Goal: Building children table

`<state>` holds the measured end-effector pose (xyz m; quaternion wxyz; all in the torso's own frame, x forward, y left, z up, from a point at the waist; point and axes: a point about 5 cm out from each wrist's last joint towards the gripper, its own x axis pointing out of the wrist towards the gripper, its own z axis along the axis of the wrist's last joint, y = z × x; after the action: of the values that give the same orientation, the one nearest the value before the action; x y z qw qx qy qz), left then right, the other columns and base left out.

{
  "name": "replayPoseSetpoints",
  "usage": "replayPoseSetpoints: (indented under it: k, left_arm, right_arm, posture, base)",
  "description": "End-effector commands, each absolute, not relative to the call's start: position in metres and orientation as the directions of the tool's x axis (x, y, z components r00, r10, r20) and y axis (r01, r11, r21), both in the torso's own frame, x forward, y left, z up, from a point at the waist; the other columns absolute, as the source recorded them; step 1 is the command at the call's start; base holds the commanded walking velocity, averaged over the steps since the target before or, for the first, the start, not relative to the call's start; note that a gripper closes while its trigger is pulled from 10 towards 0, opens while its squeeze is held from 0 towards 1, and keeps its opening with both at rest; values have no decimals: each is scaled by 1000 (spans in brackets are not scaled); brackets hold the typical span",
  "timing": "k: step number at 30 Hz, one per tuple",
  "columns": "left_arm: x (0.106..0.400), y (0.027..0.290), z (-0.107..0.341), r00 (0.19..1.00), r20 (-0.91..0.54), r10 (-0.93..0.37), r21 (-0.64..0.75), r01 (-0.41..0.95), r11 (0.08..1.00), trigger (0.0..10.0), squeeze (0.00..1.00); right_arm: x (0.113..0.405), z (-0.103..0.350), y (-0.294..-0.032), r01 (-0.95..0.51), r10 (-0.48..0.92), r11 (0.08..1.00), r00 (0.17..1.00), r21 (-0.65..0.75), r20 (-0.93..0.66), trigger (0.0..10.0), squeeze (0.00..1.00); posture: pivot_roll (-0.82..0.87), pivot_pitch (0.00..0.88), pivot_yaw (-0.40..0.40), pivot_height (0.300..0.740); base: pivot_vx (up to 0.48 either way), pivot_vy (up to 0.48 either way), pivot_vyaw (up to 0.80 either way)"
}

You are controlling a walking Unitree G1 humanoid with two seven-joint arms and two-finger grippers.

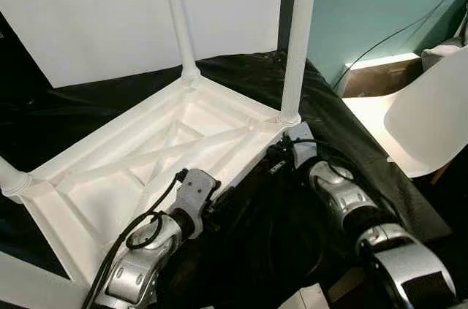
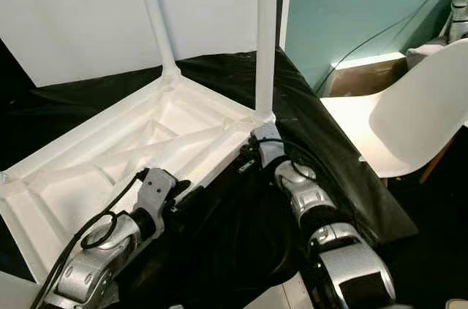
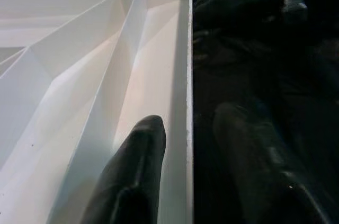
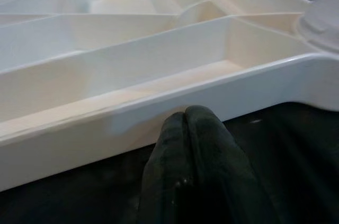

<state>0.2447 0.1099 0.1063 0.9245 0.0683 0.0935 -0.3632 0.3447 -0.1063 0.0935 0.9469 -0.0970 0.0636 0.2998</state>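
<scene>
A white plastic children's table (image 1: pixel 146 155) lies upside down on a black cloth (image 1: pixel 344 134), its ribbed underside facing up. Two white legs (image 1: pixel 298 39) (image 1: pixel 178 17) stand upright in the far corners, and a third leg's base (image 1: pixel 11 177) shows at the left corner. My left gripper (image 3: pixel 190 115) is open and straddles the near rim (image 3: pixel 189 49), one finger (image 3: pixel 140 160) inside and the other outside over the cloth. My right gripper (image 4: pixel 185 115) is shut, empty, with its tips against the outer side of the rim near the right corner leg socket (image 4: pixel 323 23).
A white shell chair (image 1: pixel 431 112) stands close on the right. A white board (image 1: pixel 95 17) leans behind the table against a teal wall (image 1: pixel 365 2). A black cable runs along my right arm (image 1: pixel 344 199).
</scene>
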Motion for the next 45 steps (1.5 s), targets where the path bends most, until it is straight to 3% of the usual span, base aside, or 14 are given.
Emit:
replayPoseSetpoints:
  k: [1, 6, 11, 19, 20, 22, 23, 24, 25, 27, 28, 36, 39, 45]
  left_arm:
    - [241, 106, 106, 666, -242, -705, 43, 734, 678, 10000, 0]
    - [241, 108, 108, 665, -266, -698, 67, 735, 674, 10000, 0]
    - [234, 115, 75, 573, -534, -622, 111, 777, 620, 10000, 0]
    - [233, 99, 77, 529, -500, -686, 60, 811, 582, 10000, 0]
    - [236, 94, 81, 538, -460, -707, 47, 810, 585, 7647, 0]
    - [239, 89, 85, 550, -414, -725, 40, 807, 589, 7647, 0]
    - [242, 84, 92, 565, -357, -743, 41, 805, 592, 4824, 0]
    - [242, 84, 92, 565, -357, -743, 41, 805, 592, 4824, 0]
    - [246, 80, 98, 588, -307, -748, 43, 794, 607, 5765, 0]
    - [248, 79, 102, 602, -279, -748, 45, 786, 616, 5765, 0]
    - [252, 74, 110, 644, -207, -736, 58, 759, 648, 10000, 0]
    - [257, 73, 120, 713, -110, -692, 58, 700, 712, 10000, 0]
    - [266, 79, 133, 788, 14, -616, 114, 610, 784, 10000, 0]
    - [262, 84, 140, 781, 98, -617, 92, 610, 787, 10000, 0]
  right_arm:
    - [336, 96, -104, -598, 585, 792, 801, -125, -126, 10000, 0]
    - [331, 92, -110, -576, 565, 810, 817, -110, -119, 10000, 0]
    - [333, 93, -105, -581, 571, 807, 814, -106, -112, 10000, 0]
    - [349, 99, -91, -605, 588, 785, 796, -133, -146, 10000, 0]
    - [354, 102, -88, -606, 588, 784, 794, -135, -153, 10000, 0]
    - [357, 106, -85, -607, 588, 783, 793, -137, -159, 10000, 0]
    - [361, 109, -83, -606, 585, 783, 794, -141, -164, 10000, 0]
    - [361, 109, -83, -606, 585, 783, 794, -141, -164, 10000, 0]
    - [363, 111, -82, -605, 584, 782, 795, -148, -167, 10000, 0]
    - [364, 112, -81, -605, 583, 782, 795, -153, -168, 10000, 0]
    - [364, 113, -82, -604, 582, 782, 796, -153, -165, 10000, 0]
    - [359, 105, -84, -608, 587, 780, 793, -146, -166, 10000, 0]
    - [354, 101, -90, -580, 567, 808, 813, -103, -132, 10000, 0]
    - [345, 94, -94, -564, 553, 820, 825, -96, -115, 10000, 0]
  posture:
    - [-73, 0, 63, 740]
    - [-80, 0, 69, 740]
    - [-84, 0, 79, 740]
    - [-71, 0, 78, 740]
    - [-58, 0, 72, 740]
    - [-56, 0, 71, 740]
    - [-44, 0, 66, 740]
    - [-44, 0, 66, 740]
    - [-38, 0, 62, 740]
    - [-36, 0, 61, 740]
    - [-27, 0, 55, 740]
    - [-33, 0, 56, 740]
    - [-51, 0, 63, 740]
    - [-62, 0, 67, 740]
  base:
    - [0, 0, 0]
    - [0, 0, 0]
    - [0, 0, 0]
    - [0, 0, 0]
    - [0, 0, 0]
    - [0, 0, 0]
    - [0, 0, 0]
    - [0, 0, 0]
    - [0, 0, 0]
    - [0, 0, 0]
    - [0, 0, 0]
    - [0, 0, 0]
    - [0, 0, 0]
    - [0, 0, 0]
